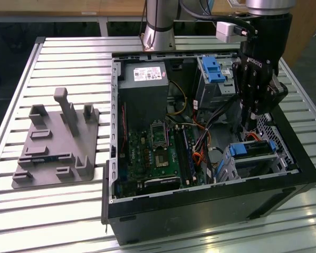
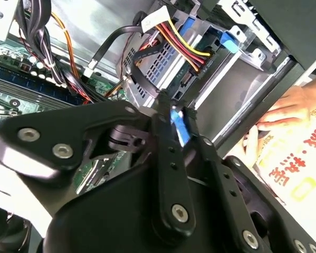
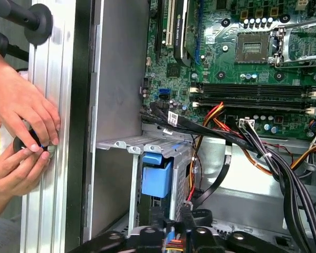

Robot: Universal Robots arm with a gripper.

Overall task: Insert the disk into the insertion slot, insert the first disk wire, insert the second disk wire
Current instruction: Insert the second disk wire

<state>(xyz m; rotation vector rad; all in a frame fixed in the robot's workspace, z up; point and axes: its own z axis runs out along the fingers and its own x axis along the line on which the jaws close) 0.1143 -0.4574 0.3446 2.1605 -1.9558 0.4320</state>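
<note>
The disk (image 1: pixel 251 149) sits inside the insertion slot (image 1: pixel 256 164), its blue caddy end facing out; in the first wrist view the blue caddy (image 3: pixel 156 176) shows between the slot's perforated silver walls (image 3: pixel 130 143). The slot stands in a corner of the open computer case (image 1: pixel 210 203), which lies on the slatted metal counter (image 1: pixel 68 52).

The hand (image 1: pixel 251 125) hangs just above the slot, lowered into the case. In the second wrist view its black fingers (image 2: pixel 168 158) are closing on a small blue plug (image 2: pixel 180 126), which looks to be the end of a black wire, though the fingers cover most of it. The hand (image 2: pixel 176 118) is near the slot's end and not touching it.

Cables crowd the space around the slot. A red, yellow and black bundle (image 2: pixel 181 42) runs to a black connector at the slot's end, and a black wire (image 2: pixel 121 39) loops beside it. In the first wrist view a thick sheaf of black cables (image 3: pixel 284 163) crosses from the motherboard (image 3: pixel 252 79) past the slot, with orange wires (image 3: pixel 216 113) among them.

Beyond the slot, deeper in the case, stands a taller grey bay with a blue clip (image 1: pixel 213 71), and past the motherboard a grey power supply (image 1: pixel 144 87). Outside the case wall next to the slot, a person's two hands (image 3: pixel 20 121) rest on the counter's edge. Well apart from the slot, on the far side of the case, lies a grey fixture plate (image 1: pixel 55 142).
</note>
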